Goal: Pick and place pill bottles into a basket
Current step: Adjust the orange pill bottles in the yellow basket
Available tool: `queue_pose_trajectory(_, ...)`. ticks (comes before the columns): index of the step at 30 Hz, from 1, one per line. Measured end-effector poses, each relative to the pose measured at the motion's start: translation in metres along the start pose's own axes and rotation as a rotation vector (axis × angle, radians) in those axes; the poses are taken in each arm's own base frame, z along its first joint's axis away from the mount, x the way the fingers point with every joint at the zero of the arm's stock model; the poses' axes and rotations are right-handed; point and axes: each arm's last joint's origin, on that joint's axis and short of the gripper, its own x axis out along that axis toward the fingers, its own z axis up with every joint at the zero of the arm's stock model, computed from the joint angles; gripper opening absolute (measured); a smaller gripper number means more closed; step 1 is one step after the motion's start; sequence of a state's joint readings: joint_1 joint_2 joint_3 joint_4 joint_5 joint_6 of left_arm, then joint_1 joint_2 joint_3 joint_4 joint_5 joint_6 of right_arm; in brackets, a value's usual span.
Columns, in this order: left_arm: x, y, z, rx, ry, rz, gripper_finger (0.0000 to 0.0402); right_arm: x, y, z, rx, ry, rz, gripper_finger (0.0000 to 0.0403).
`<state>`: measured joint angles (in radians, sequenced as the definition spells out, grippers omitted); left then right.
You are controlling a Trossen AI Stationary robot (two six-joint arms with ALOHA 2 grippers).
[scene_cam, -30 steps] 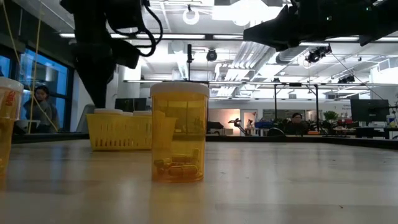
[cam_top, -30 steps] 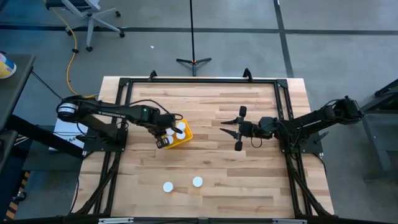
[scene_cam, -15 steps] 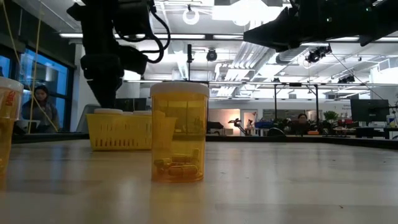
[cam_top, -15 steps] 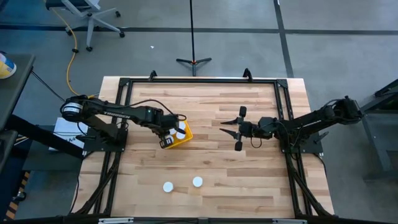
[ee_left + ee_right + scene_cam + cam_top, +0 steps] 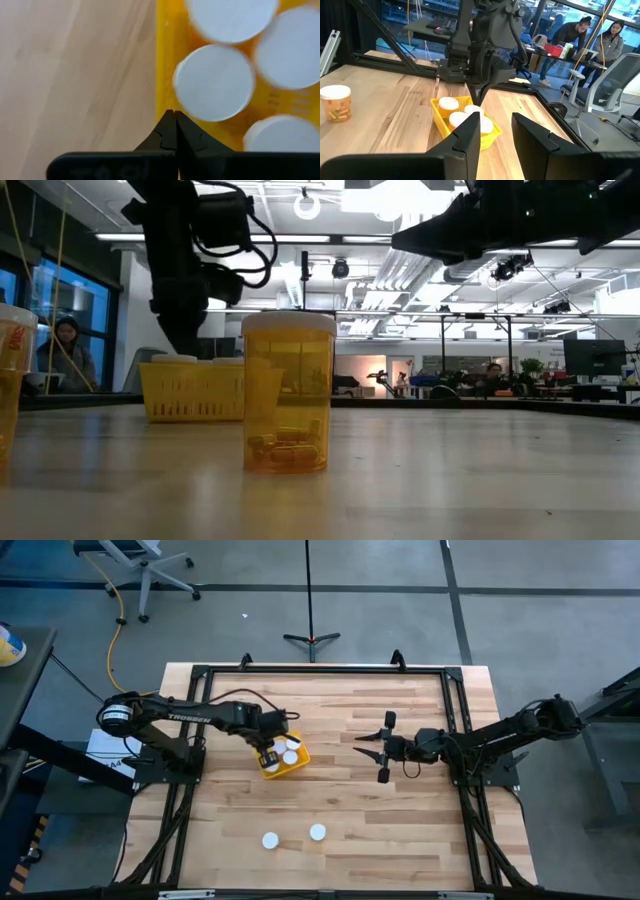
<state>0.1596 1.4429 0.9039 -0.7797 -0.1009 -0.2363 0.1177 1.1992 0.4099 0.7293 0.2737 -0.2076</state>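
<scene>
The wooden desk (image 5: 400, 790) carries everything. The left arm reaches from the desk's left edge toward the middle; its left claw (image 5: 268, 752) hangs over the near-left corner of the yellow basket (image 5: 272, 770) with its tips pressed together and nothing between them. The right claw (image 5: 383, 748) waits right of centre, well apart from the basket, its two fingers parted and holding nothing.

Four white-capped pill bottles (image 5: 214, 82) stand packed together inside the basket. Two more pill bottles (image 5: 270, 840) stand near the desk's front edge, close together but apart.

These bottles look light, rigid and smooth-sided, so I judge they could slip or tip easily; a hold across the amber body just under the cap seems safest.

The low and right wrist views show a loose bottle (image 5: 289, 392) upright, translucent amber with capsules at its bottom. The left wrist view alone shows the caps crowding the basket wall. The high view alone gives the full layout.
</scene>
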Motion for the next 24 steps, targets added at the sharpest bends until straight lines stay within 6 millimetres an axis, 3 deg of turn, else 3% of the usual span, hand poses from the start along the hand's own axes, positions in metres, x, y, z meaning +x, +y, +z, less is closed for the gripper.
queue_pose_trajectory(11, -0.001, 0.002, -0.016, -0.038, 0.168, 0.015, 0.004, 0.0, 0.0, -0.001, -0.002, 0.011, 0.002, 0.0103)
queue_pose_trajectory(19, -0.002, -0.004, -0.017, -0.047, 0.208, -0.13, 0.0023, 0.0, 0.0, -0.001, -0.002, 0.011, 0.002, 0.0103)
queue_pose_trajectory(24, -0.003, -0.006, -0.018, -0.075, 0.233, -0.195, 0.0046, 0.0, 0.0, -0.001, -0.002, 0.011, 0.001, 0.0103)
